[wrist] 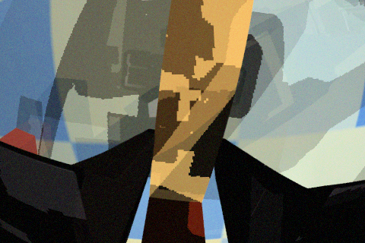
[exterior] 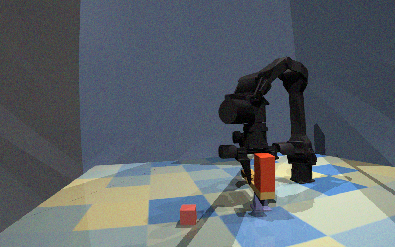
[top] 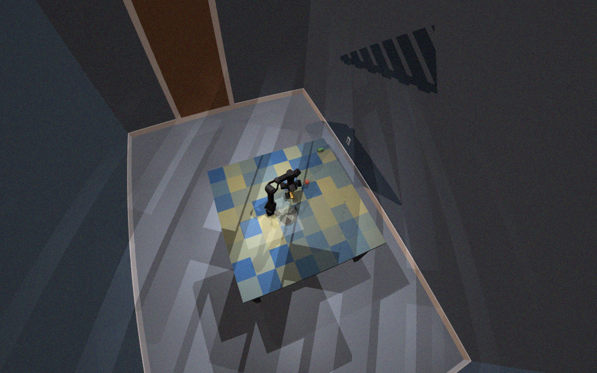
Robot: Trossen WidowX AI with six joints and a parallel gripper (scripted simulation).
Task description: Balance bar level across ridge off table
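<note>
The orange-yellow bar (exterior: 267, 195) (wrist: 224, 19) (top: 291, 195) carries a tall red block (exterior: 264, 173) (wrist: 196, 218) on its near end in the exterior view. My gripper (exterior: 253, 183) (wrist: 185, 141) is shut on the bar, with a black finger on each side in the wrist view. The bar is off the table and looks roughly level. The lavender ridge (exterior: 256, 206) stands on the table under the bar. The bar and red block hide the ridge's top, so I cannot tell whether they touch. In the exterior view the red block hides one finger.
A small red cube (exterior: 188, 214) (top: 307, 182) (wrist: 20, 141) sits on the patchwork table (exterior: 125, 211) (top: 338, 190), left of the ridge in the exterior view. A green object (top: 320, 149) lies near a far table corner. The arm's base (exterior: 302, 175) (top: 270, 211) stands behind to the right.
</note>
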